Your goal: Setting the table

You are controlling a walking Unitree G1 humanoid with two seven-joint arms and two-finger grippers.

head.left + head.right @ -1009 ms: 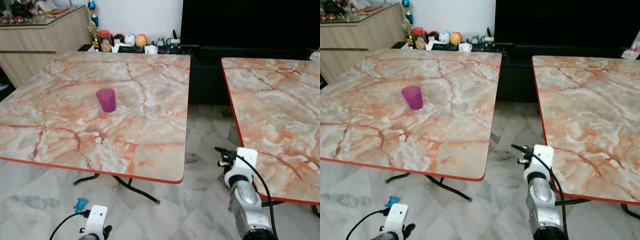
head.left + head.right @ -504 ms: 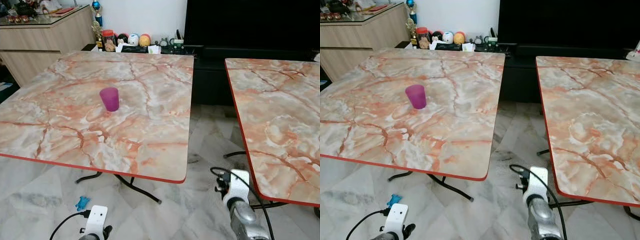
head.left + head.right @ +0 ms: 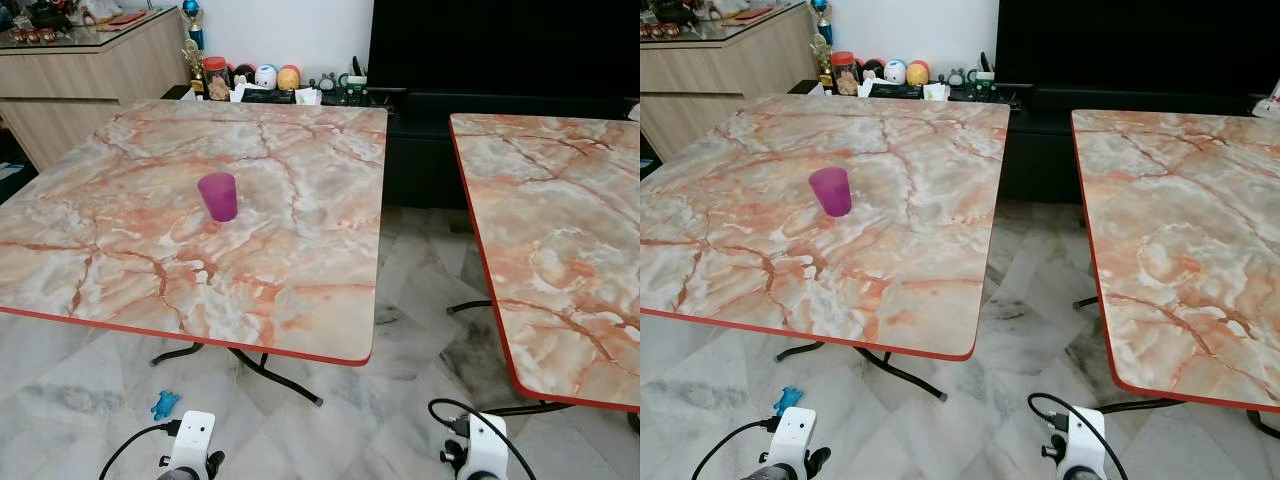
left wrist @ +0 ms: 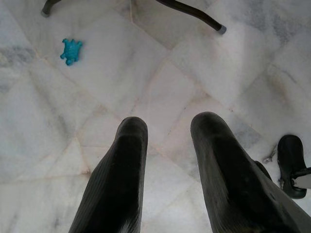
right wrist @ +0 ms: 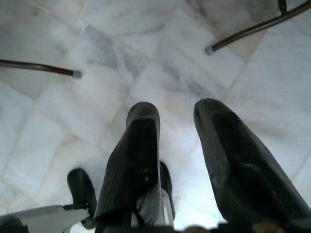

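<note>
I see one purple cup (image 3: 217, 196) standing upright on the left desk (image 3: 300, 300), nearer its far edge than its near red-trimmed edge, and well in from both side edges. A second desk (image 3: 560, 250) stands to the right, apart from the first, with bare floor between.

My left pincer (image 4: 167, 145) points down at the marble floor (image 4: 146, 73), its fingers parted with nothing between them; a small blue toy (image 4: 71, 50) lies on the tiles nearby. My right pincer (image 5: 177, 126) likewise points down at the floor, released and holding nothing.

I judge the cup to be light, thin plastic: stiff enough to pinch but easy to tip or squeeze out of round, with smooth and probably slippery sides. It tapers toward the base, so I would close on the wall around mid-height or a little above, gently, from the side.
</note>
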